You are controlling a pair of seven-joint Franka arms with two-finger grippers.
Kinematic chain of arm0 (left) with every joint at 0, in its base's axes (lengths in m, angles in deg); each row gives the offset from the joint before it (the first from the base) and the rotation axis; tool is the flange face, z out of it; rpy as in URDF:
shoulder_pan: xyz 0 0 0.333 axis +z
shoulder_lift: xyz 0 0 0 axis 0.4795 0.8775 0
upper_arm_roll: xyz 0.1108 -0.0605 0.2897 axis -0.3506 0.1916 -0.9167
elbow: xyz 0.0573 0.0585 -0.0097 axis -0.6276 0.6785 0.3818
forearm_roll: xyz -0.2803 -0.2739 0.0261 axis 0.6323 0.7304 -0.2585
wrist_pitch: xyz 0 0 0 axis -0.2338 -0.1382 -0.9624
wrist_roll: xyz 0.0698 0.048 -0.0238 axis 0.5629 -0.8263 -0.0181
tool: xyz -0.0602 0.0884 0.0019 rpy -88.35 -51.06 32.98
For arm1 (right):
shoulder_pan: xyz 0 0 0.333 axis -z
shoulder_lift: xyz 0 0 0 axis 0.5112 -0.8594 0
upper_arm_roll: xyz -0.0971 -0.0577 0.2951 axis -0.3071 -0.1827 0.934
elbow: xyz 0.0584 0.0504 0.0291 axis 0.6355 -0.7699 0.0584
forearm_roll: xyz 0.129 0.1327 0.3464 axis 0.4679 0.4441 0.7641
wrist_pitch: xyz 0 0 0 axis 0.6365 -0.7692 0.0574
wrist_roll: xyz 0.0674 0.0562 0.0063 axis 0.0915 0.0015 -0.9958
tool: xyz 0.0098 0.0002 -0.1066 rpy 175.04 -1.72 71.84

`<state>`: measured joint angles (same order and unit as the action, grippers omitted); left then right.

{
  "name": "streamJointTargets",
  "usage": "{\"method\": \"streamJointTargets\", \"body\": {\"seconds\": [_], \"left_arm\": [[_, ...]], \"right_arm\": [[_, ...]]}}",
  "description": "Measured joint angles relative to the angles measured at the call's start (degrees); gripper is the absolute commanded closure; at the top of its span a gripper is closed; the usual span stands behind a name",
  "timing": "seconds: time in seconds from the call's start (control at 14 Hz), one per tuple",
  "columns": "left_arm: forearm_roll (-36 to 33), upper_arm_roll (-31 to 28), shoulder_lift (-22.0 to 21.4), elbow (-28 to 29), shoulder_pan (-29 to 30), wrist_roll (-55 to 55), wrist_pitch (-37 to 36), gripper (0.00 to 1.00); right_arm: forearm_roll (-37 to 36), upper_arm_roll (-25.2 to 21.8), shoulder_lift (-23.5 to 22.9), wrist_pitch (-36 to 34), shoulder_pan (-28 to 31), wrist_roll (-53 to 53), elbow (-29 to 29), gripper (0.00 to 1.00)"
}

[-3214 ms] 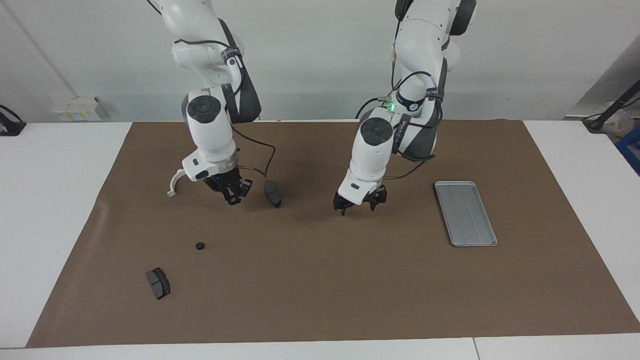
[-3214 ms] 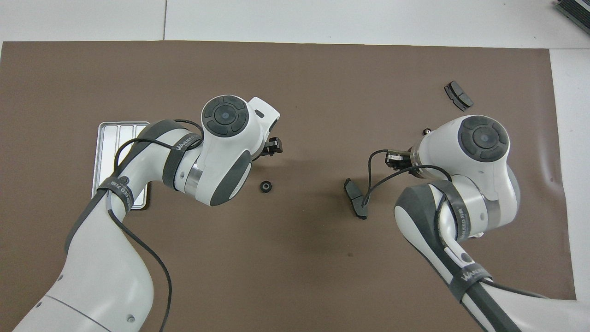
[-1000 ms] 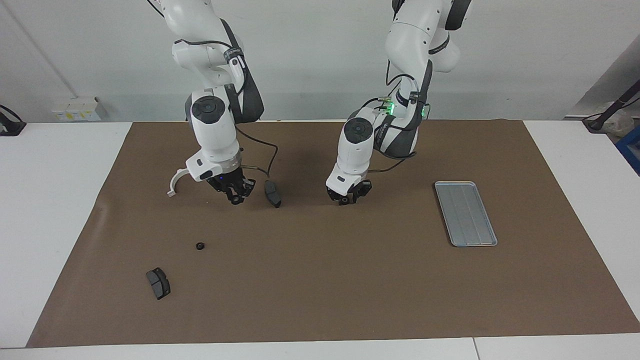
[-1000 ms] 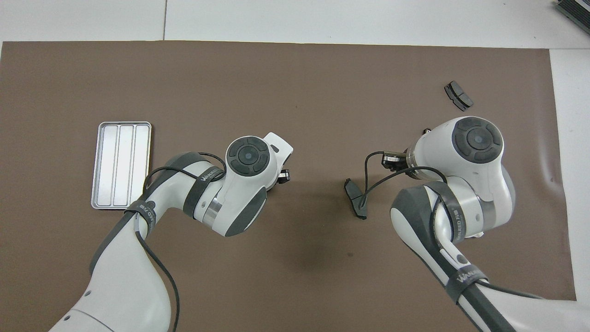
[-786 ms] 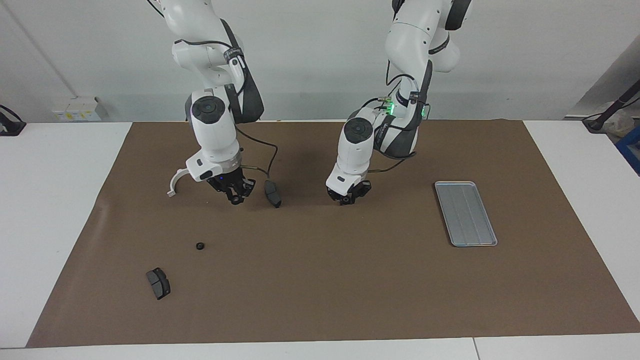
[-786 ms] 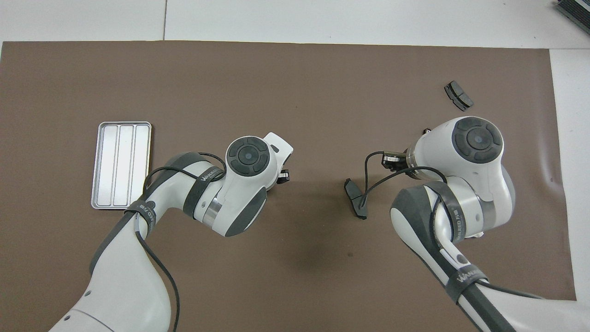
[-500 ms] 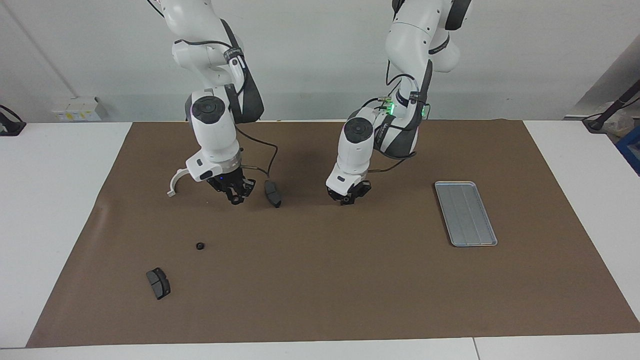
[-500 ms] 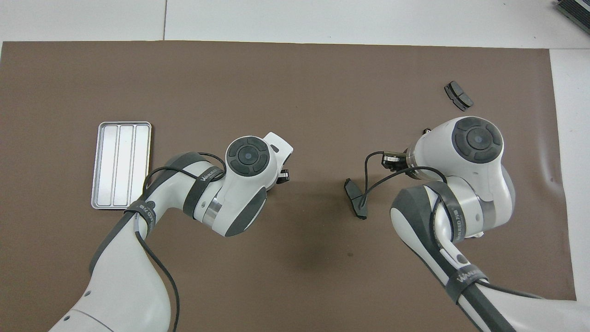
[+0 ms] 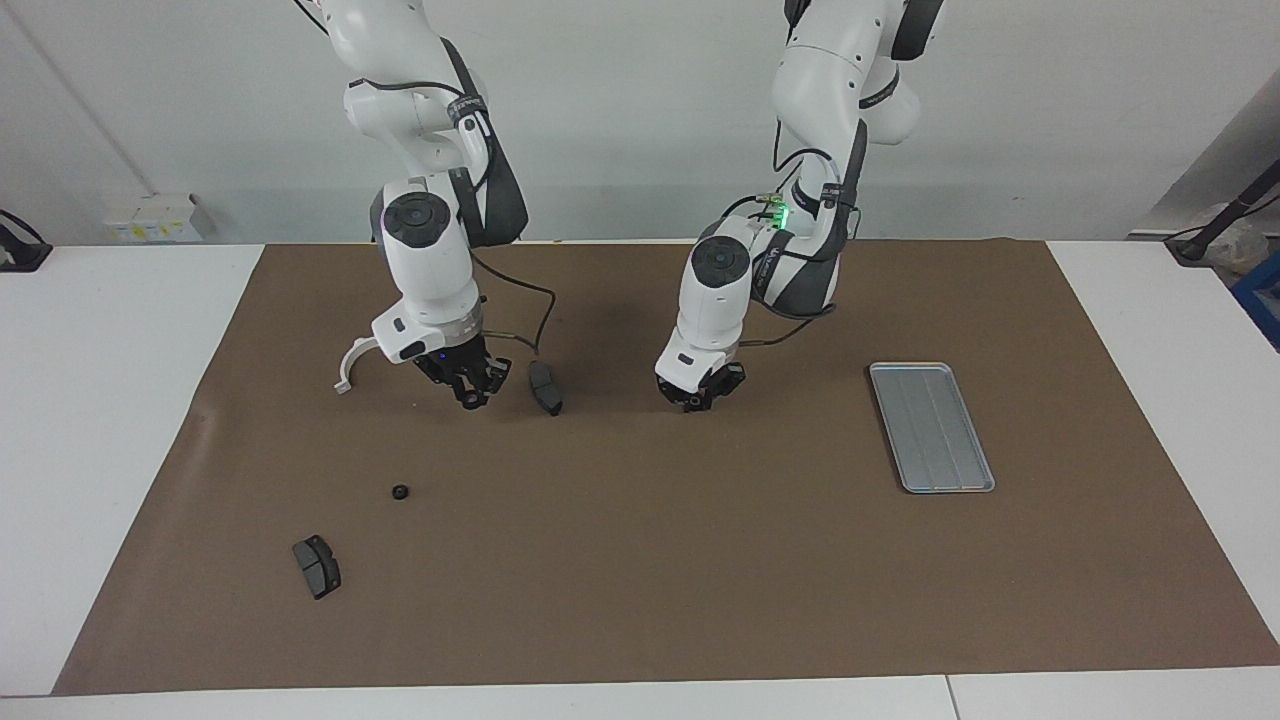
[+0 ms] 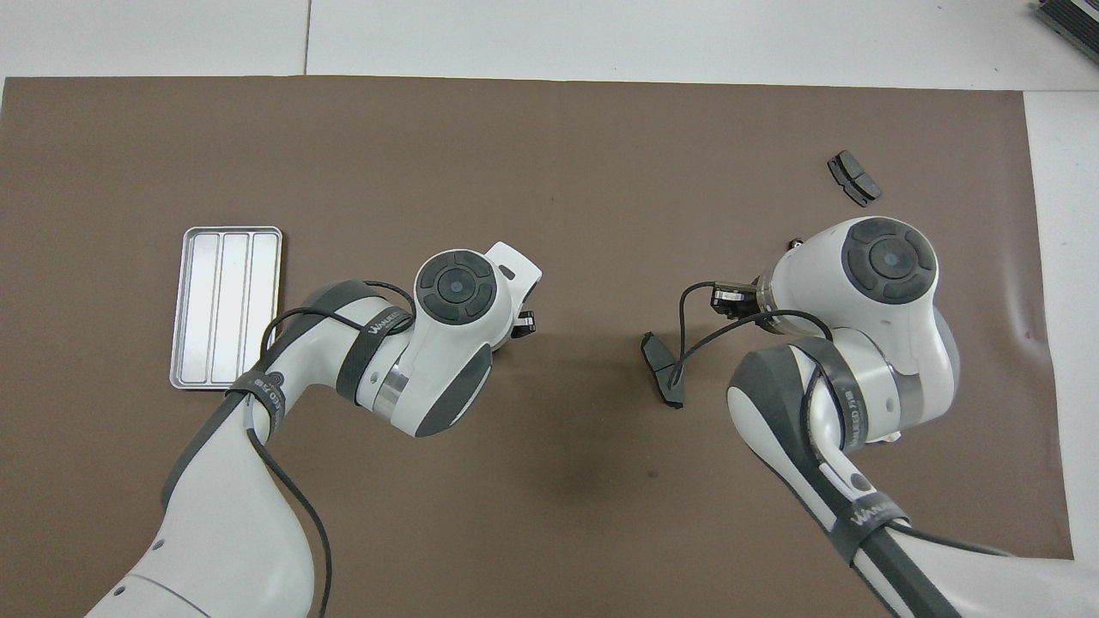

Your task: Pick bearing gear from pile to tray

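My left gripper (image 9: pixel 698 399) is low on the brown mat, fingers closed where a small black ring lay; that ring is hidden between them. In the overhead view only the tip of the left gripper (image 10: pixel 525 322) shows past the wrist. The grey tray (image 9: pixel 930 425) lies empty toward the left arm's end of the table and also shows in the overhead view (image 10: pixel 226 307). A second black ring (image 9: pixel 400 491) lies on the mat toward the right arm's end. My right gripper (image 9: pixel 470 393) waits closed on a small dark thing, above the mat between a white bracket (image 9: pixel 350 366) and a dark pad (image 9: pixel 545 388).
A second dark pad (image 9: pixel 317 566) lies farther from the robots than the loose ring, near the mat's edge, and also shows in the overhead view (image 10: pixel 853 178). The right arm's cable hangs by the nearer pad (image 10: pixel 663 369). Bare mat lies between the left gripper and the tray.
The left gripper came down open onto the ring and shut there. In the last half second its arm shifted slightly toward the tray. The right arm has hardly moved.
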<state>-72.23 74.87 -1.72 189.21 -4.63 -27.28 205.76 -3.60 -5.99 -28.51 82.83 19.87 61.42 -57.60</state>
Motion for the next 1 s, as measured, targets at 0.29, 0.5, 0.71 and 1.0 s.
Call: {"method": "streamJointTargets", "body": {"seconds": [0.29,0.5,0.71,1.0], "left_arm": [[0.06,-0.25,-0.17,-3.09,2.54,-0.26,-0.75,0.75],[1.78,-0.51,-0.75,-6.9,8.92,-7.04,-5.28,0.75],[4.14,-0.74,-2.47,-8.21,18.6,-20.61,-9.52,0.75],[4.51,-0.93,-2.99,-6.58,29.37,-38.8,-11.51,0.74]], "right_arm": [[0.0,0.03,-0.08,0.43,-0.14,-0.01,0.0,1.0],[1.53,0.09,-1.35,2.84,-3.37,1.86,0.1,1.0],[2.72,0.18,-3.76,6.2,-9.24,10.87,1.51,1.0],[2.81,0.31,-9.12,7.95,-16.92,27.49,7.04,1.0]]}}
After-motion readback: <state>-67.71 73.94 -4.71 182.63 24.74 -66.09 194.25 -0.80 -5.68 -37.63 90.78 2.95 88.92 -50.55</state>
